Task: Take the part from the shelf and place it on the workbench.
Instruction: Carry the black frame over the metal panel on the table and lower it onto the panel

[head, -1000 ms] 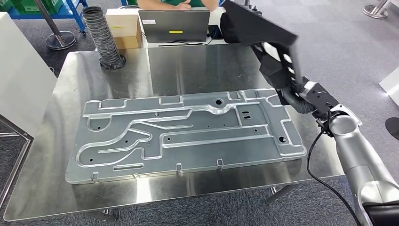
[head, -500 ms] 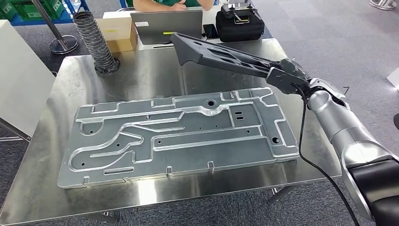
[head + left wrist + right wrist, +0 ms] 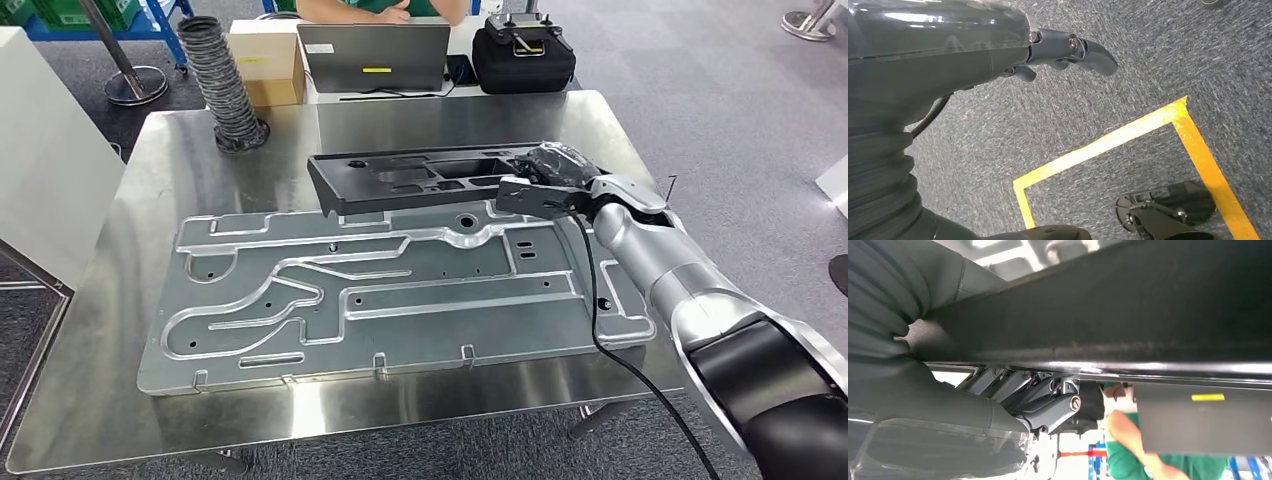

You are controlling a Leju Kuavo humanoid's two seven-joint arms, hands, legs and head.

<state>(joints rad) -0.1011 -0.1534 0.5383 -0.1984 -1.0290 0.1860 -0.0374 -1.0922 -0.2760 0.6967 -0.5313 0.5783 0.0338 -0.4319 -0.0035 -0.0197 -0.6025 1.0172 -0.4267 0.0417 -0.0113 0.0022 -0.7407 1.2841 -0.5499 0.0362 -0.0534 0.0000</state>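
The right robot hand [image 3: 548, 178] grips the black part [image 3: 420, 182] by one end, level over the surface's [image 3: 160, 160] far edge, above the panel [image 3: 400, 290]; placing seems underway, and next calls for lowering and release.

Long black ribbed part [image 3: 420, 180], horiz, over workbench [image 3: 200, 150] far side, above metal panel's rear edge.

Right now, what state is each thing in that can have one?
Black part: held at one end, lying level over the workbench.
Right hand: grips the part.
Left hand: holds nothing, hanging over the carpet.
Laptop: open.
Metal panel: flat on the workbench.
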